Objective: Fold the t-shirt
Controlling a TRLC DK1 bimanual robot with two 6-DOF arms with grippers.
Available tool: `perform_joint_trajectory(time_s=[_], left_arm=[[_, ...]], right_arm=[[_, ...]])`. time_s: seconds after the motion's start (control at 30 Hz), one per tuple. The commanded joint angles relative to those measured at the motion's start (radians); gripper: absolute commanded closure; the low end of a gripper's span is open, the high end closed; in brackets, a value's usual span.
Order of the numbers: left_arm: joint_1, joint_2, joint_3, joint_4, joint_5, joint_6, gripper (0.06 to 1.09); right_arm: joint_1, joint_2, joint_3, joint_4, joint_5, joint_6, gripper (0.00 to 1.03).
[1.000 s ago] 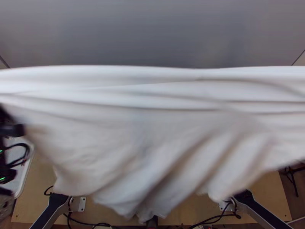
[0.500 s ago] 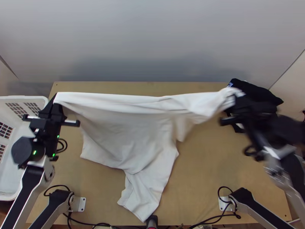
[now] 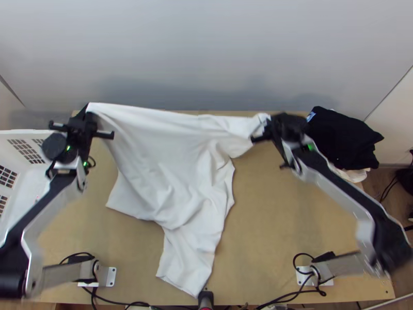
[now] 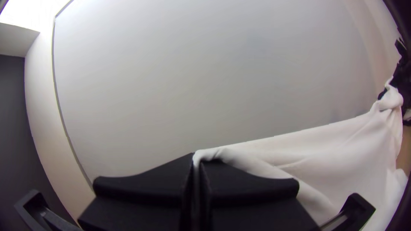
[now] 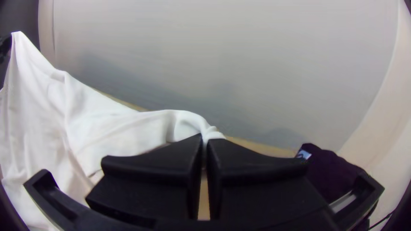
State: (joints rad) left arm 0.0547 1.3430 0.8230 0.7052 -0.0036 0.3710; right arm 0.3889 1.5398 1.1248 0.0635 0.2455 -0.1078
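The white t-shirt [image 3: 170, 170] hangs between both grippers, its upper edge stretched across the far part of the table and its lower part lying in loose wrinkles toward the near edge. At its far left corner is my left gripper [image 3: 89, 114]; in the left wrist view the left gripper [image 4: 197, 167] is shut on a thin fold of cloth. My right gripper [image 3: 268, 126] is at the other upper end, and in the right wrist view the right gripper [image 5: 204, 147] pinches a bunched bit of the white t-shirt [image 5: 111, 132].
A pile of black cloth [image 3: 340, 137] lies at the table's far right corner, with something whitish under it. A white basket [image 3: 26, 181] stands beyond the left side. Bare wooden table [image 3: 289, 222] shows right of the shirt, and a grey wall rises behind.
The shirt has come down from close to the camera and away toward the far edge. Since the middle frame, the right gripper has moved left and the left one slightly farther off, both keeping the cloth.
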Motion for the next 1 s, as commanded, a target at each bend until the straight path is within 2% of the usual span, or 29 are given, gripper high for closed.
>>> perform_joint_trajectory(time_s=[0.0,0.2,0.5,0.57,0.73,0.8,0.87,0.97], left_arm=[[0.017,0.306,0.179,0.028,0.004,0.095,1.05],[0.000,0.449,0.271,0.028,-0.016,0.132,1.05],[-0.006,0.602,0.317,0.028,-0.131,0.148,1.05],[-0.004,0.630,0.314,0.028,-0.154,0.161,1.05],[0.005,0.665,0.280,0.030,-0.177,0.247,1.05],[0.016,0.682,0.292,0.031,-0.177,0.263,1.05],[0.020,0.694,0.315,0.031,-0.177,0.276,1.05],[0.017,0.696,0.320,0.031,-0.177,0.276,1.05]], right_arm=[[-0.067,0.349,0.365,0.024,0.009,-0.055,1.00],[-0.074,0.476,0.576,0.019,0.046,-0.052,1.00],[-0.038,0.505,0.570,-0.011,0.086,0.016,1.00],[-0.016,0.502,0.573,-0.106,0.097,0.039,1.00],[0.070,0.437,0.569,-0.527,0.097,0.134,1.00],[0.110,0.385,0.529,-0.648,0.097,0.152,1.00],[0.148,0.312,0.467,-0.711,0.095,0.175,1.00],[0.194,0.206,0.371,-0.725,0.090,0.191,1.00]])
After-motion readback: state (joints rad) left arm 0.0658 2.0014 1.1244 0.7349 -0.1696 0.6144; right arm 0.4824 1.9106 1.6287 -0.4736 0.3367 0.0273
